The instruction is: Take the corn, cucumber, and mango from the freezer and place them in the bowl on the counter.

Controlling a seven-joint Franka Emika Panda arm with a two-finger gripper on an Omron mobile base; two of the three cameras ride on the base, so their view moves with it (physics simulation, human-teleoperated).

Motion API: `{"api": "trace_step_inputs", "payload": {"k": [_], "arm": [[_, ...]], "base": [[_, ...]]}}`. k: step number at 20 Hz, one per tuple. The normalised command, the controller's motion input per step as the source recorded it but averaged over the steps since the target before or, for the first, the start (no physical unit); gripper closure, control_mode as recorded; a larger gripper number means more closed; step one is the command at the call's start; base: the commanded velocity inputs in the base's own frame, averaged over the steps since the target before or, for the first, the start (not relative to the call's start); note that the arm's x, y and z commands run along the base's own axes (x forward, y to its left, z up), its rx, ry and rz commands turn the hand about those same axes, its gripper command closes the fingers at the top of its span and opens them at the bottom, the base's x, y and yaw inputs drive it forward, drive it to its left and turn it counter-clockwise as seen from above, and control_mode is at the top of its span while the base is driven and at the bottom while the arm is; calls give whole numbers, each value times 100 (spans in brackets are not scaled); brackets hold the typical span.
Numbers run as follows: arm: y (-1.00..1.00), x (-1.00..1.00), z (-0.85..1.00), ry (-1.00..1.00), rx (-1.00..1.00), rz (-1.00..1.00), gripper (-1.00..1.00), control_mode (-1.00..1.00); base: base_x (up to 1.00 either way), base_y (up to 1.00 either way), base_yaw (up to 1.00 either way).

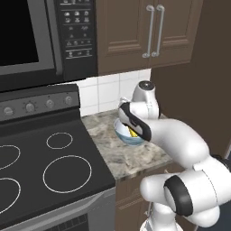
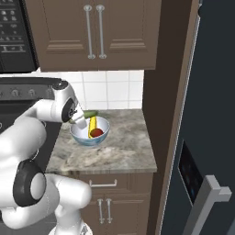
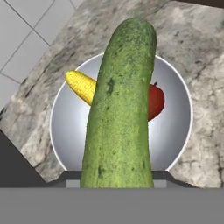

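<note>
- Above the bowl point(image 2: 90, 133), the pincer point(image 2: 79, 120) is clamped on the cucumber point(image 3: 120, 109), which sticks out past the fingers over the bowl's middle.
- From the right base camera, the cucumber point(image 2: 90, 113) pokes out sideways at the bowl's back rim.
- Inside the bowl lie the corn point(image 2: 92, 125) and the mango point(image 2: 96, 133), touching each other; from the hand camera the cucumber covers part of both.
- From the left base camera, the arm's wrist hides much of the bowl point(image 1: 127, 136), with a bit of corn point(image 1: 133, 132) showing.
- Under the bowl is the worktop point(image 2: 124, 147), backed by white tiles point(image 2: 114, 92).
- Left of the worktop sits a black stovetop point(image 1: 49, 171) below a microwave point(image 1: 45, 36).
- Wooden cabinets point(image 2: 92, 32) hang overhead.
- To the right stands the freezer point(image 2: 206, 137), door open, well apart from the bowl.
</note>
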Motion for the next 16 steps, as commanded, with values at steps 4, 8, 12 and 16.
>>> {"api": "trace_step_inputs", "payload": {"k": [4, 8, 12, 16], "arm": [[21, 25, -56, 0, -6, -1, 100, -100], [2, 43, -33, 0, -5, -3, 100, -100], [0, 65, -15, 0, -2, -4, 100, -100], [0, 69, -7, 0, 0, -6, 100, -100]], "base": [[0, 0, 0], [0, 0, 0], [0, 0, 0], [0, 0, 0]]}}
